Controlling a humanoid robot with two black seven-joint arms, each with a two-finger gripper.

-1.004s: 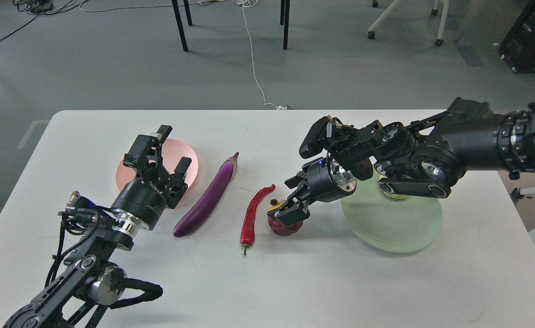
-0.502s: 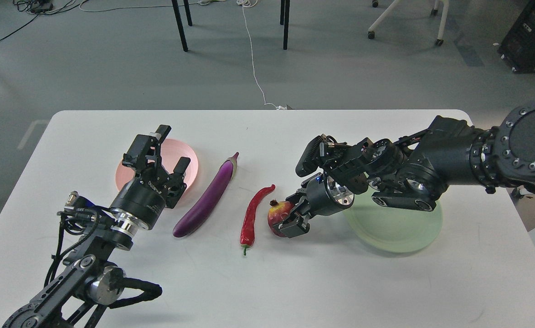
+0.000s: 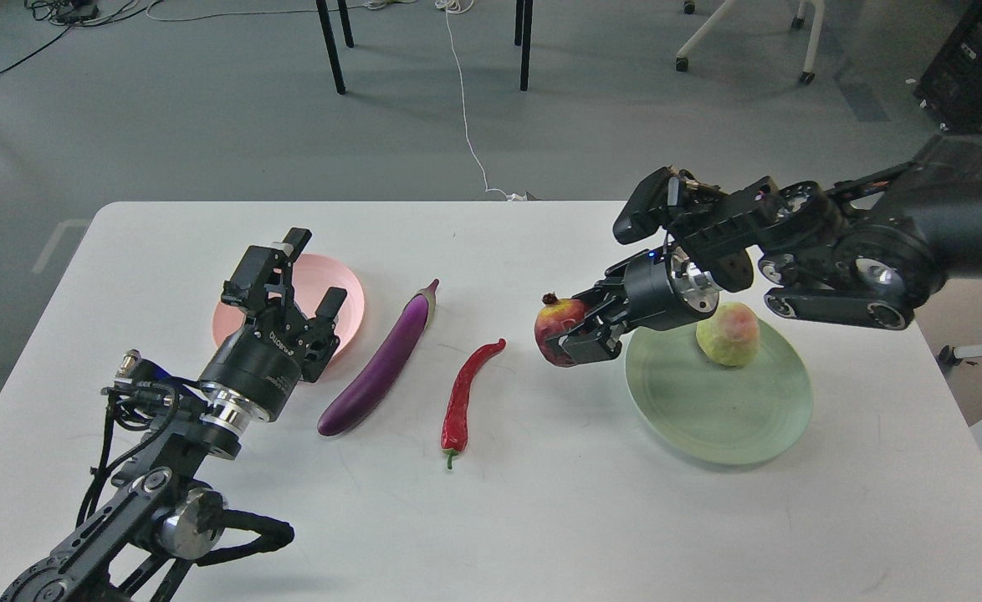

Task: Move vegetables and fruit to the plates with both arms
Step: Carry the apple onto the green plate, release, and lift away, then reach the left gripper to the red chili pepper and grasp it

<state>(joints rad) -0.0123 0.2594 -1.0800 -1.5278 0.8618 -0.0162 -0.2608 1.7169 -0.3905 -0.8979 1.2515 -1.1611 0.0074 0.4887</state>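
Head view: right gripper (image 3: 579, 334), centre-right of frame, pinches pomegranate (image 3: 560, 322), held clear of table (image 3: 541, 518) just left of green plate (image 3: 708, 418). Plate lies right of and below held fruit; carry runs rightward. Yellow-green fruit (image 3: 729, 334) sits on plate's upper part, lower part bare.

Left gripper (image 3: 303, 280), fingers spread, empty, hangs over pink plate (image 3: 349, 293) at left. Eggplant (image 3: 382, 364) just right of it, long axis diagonal, stem upper right. Chili (image 3: 464, 397) farther right, between both arms; left arm nearer eggplant.

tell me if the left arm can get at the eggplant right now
Probably yes. The left hand is open and empty beside the eggplant, over the pink plate; nothing lies between them, and the chili pepper is on the eggplant's far side.
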